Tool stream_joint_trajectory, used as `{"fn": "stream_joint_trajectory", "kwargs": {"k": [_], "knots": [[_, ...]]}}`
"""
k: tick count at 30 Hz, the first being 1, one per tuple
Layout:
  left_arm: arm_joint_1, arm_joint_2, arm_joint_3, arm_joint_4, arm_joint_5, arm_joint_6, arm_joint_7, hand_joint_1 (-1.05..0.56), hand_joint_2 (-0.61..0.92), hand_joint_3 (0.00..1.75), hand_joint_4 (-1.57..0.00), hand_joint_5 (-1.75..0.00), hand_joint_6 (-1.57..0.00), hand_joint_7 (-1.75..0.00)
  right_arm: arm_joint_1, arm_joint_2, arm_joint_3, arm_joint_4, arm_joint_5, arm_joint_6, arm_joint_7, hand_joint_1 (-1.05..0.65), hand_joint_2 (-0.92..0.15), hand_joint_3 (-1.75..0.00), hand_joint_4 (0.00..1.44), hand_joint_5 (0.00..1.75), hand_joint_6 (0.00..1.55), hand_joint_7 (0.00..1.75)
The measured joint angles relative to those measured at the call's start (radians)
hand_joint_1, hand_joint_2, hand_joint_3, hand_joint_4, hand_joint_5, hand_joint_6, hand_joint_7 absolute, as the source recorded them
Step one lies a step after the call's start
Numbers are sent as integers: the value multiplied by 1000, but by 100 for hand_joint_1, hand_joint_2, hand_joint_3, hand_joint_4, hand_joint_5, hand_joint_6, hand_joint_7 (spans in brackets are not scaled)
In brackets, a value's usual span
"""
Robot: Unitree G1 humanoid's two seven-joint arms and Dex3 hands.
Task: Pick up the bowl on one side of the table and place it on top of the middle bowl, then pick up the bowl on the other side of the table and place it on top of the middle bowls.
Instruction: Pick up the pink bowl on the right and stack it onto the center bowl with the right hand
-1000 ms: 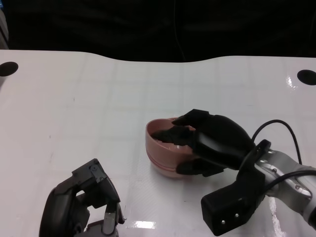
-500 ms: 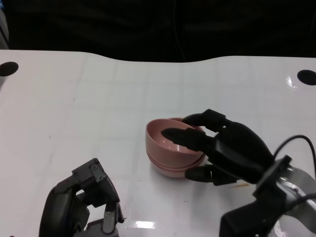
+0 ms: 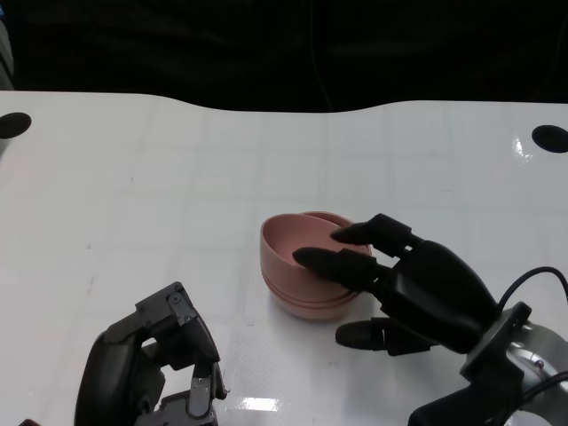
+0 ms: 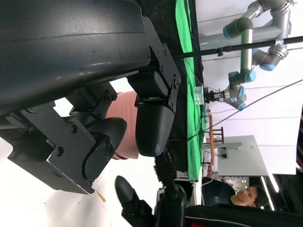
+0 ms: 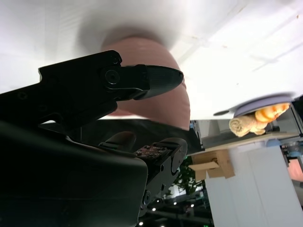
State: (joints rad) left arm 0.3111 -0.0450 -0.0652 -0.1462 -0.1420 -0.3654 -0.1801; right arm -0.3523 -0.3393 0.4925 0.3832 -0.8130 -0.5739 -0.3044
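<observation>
A white table [image 3: 177, 160] fills the head view, with a dark background beyond its far edge. Near the middle of the table sits a stack of pink bowls [image 3: 302, 266], nested one inside another, their rims showing as close layers on the side facing the robot. The stack rests on the table surface and nothing holds it.

The right hand [image 3: 404, 284] lies just beside the stack, on the robot's right of it. Its fingers [image 3: 333, 260] are spread apart and reach toward the bowls, with the upper ones over the near right part of the rim; whether they touch the rim cannot be told. The thumb [image 3: 364, 335] lies lower, clear of the stack and just above the table. The hand is empty and its fingers are apart. A black cable runs along the silver forearm behind it.

The left hand [image 3: 151, 368] sits well apart from the stack, toward the robot and on its left. Its fingers are curled inward with nothing between them.

In the right wrist view, a black finger [image 5: 142, 80] stretches in front of the pink bowl wall [image 5: 161, 106].

In the left wrist view, a patch of pink bowl [image 4: 125, 125] shows past the curled fingers, and a person [image 4: 241, 196] is seated beyond the table.

Two dark round holes mark the table's far left corner [image 3: 15, 123] and far right corner [image 3: 550, 138], both far from the stack.
</observation>
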Motion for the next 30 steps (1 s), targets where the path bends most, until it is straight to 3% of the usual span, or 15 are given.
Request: {"fn": "stream_joint_trajectory", "kwargs": {"k": [22, 30], "knots": [[2, -8, 1, 0, -6, -5, 4, 5, 39, 152, -97, -175, -82, -165, -13, 16, 42, 78, -57, 46, 1, -67, -92, -37, 3, 62, 33, 1], [2, 0, 2, 1, 15, -11, 3, 4, 40, 151, -96, -175, -82, -167, -18, 30, 39, 116, -52, -24, -84, -66, -92, -39, 0, 62, 25, 0]]}}
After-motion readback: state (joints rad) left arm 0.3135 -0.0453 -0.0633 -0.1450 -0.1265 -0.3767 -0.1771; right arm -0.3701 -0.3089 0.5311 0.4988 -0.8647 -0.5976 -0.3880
